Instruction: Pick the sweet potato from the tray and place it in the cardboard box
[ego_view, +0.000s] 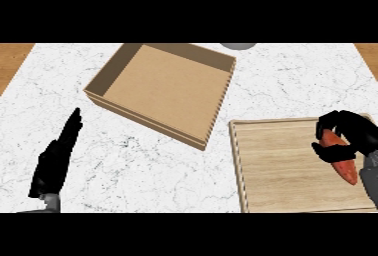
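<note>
An orange-red sweet potato (341, 156) lies over the right part of the wooden tray (277, 170). My right hand (353, 134) has its black fingers and thumb curled round the potato's upper end, and the lower tip sticks out below the hand. I cannot tell whether the potato touches the tray. The open cardboard box (164, 85) stands to the upper left of the tray with nothing inside. At the lower left my left hand (57, 157) rests open, fingers straight and pointing up.
The white marble counter (148, 165) carries the box and the tray. A grey round object (238, 45) shows at the top edge beyond the box. Brown wood strips border the counter at both upper corners.
</note>
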